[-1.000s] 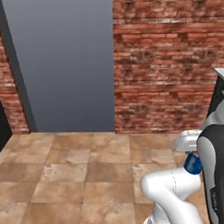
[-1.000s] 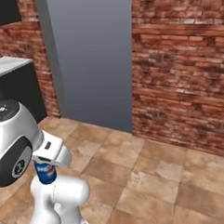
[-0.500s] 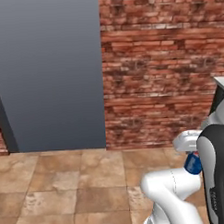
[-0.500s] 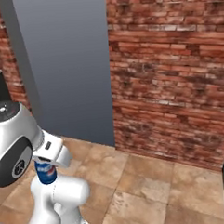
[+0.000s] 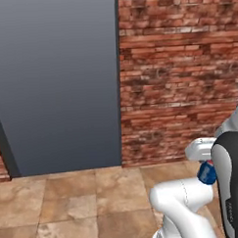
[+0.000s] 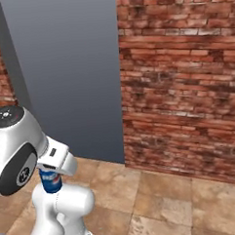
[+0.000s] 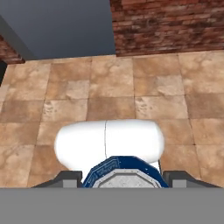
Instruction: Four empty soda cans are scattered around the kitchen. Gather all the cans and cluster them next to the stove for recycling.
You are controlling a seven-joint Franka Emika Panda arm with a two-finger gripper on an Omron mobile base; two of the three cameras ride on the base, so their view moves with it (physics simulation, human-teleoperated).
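Hand view looks down past a small blue cylindrical soda can with a silver top point(image 7: 124, 175), which sits pinched between the two dark finger tips, so the jaws point(image 7: 124, 178) are closed snugly on it. Below lie brown stone floor tiles point(image 7: 109, 83). Right base view shows the same blue can point(image 6: 50, 180) tucked under the white wrist, close against the folded arm, well above the floor; left base view catches a sliver of it point(image 5: 207, 173) beside the forearm.

Ahead stand a tall flat grey panel point(image 5: 55, 84) and a red brick wall point(image 5: 182, 74); no stove appears, so the step in hand seems to be carrying this can toward it. To do it well, I would keep the can upright and the arm folded in tight while the base drives, hold the grip steady, and not lower the can until the stove's neighbouring surface is plainly in sight, then set it down close to any cans already gathered there.

Count: one soda can, blue, held; one grey panel; two stretches of brick wall
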